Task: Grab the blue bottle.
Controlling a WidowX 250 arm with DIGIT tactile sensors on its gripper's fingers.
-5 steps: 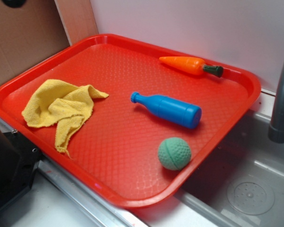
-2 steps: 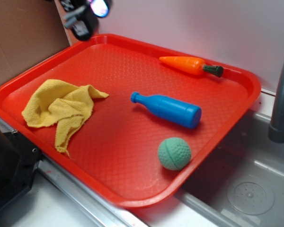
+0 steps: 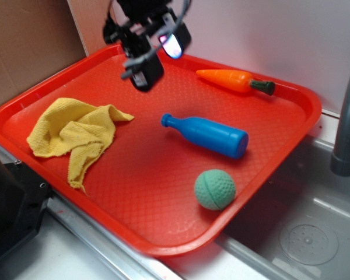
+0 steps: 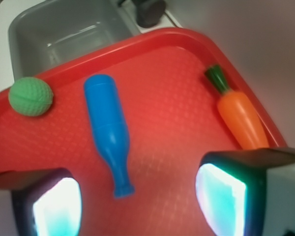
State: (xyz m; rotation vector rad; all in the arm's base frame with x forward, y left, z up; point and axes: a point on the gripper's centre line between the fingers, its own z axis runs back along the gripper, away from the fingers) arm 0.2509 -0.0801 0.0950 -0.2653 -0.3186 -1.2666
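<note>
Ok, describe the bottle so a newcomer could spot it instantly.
Find the red tray beside the sink. Near its middle the blue bottle lies on its side, between the carrot and the green ball. It is the only blue thing, with a narrow neck.

On the tray (image 3: 58, 81) the bottle (image 3: 207, 134) lies on its side near the middle, neck toward the cloth (image 3: 73, 137) at the left. The carrot (image 3: 233, 80) lies behind it by the far rim, the ball (image 3: 214, 189) in front. The gripper (image 3: 149, 55) hangs above the far left part, seemingly clear of everything.
</note>
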